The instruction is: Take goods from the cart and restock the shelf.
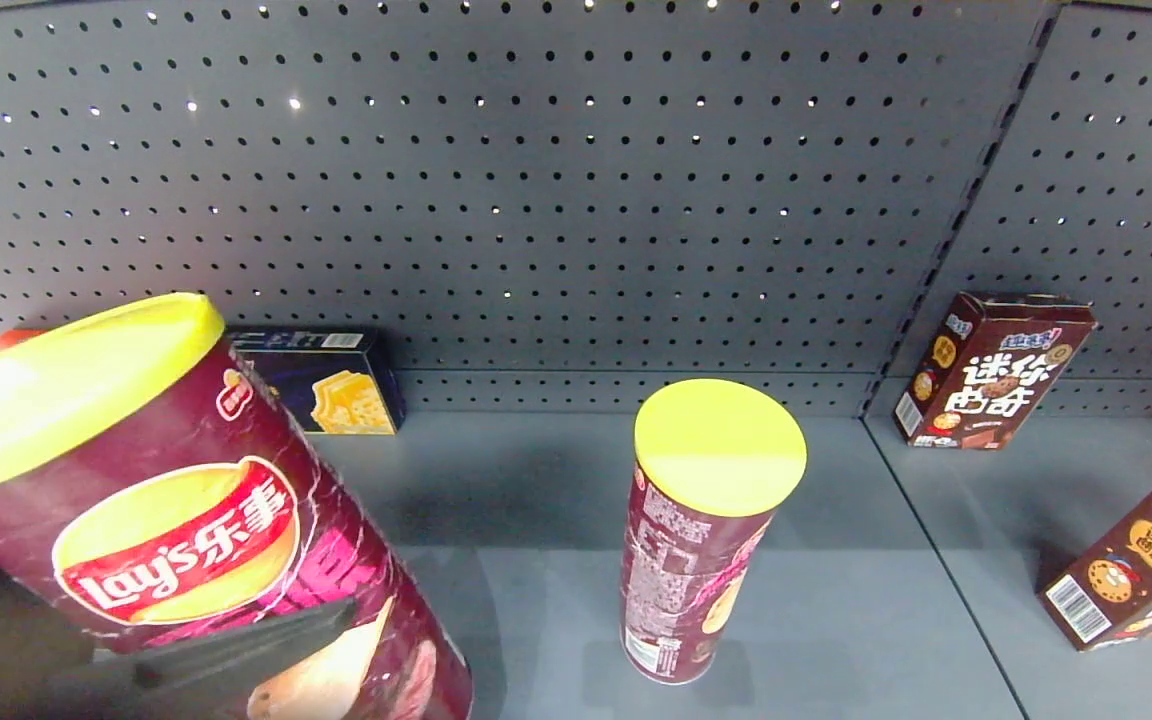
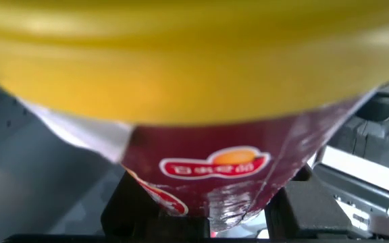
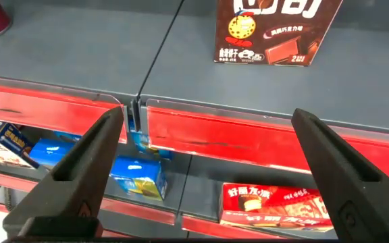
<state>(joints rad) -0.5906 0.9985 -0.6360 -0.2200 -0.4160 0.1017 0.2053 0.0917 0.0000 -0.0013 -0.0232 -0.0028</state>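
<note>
A maroon chip can with a yellow lid hangs tilted over the shelf's front left, held in my left gripper. In the left wrist view its dark fingers press both sides of the can's body. One black finger crosses the can's lower part in the head view. A second, matching can stands upright on the grey shelf near the middle. My right gripper is open and holds nothing. It hovers in front of the shelf's red front rail.
A blue cracker box lies at the back left against the pegboard. Brown cookie boxes stand at the back right and front right; one faces the right wrist camera. The lower shelf holds blue boxes and a red box.
</note>
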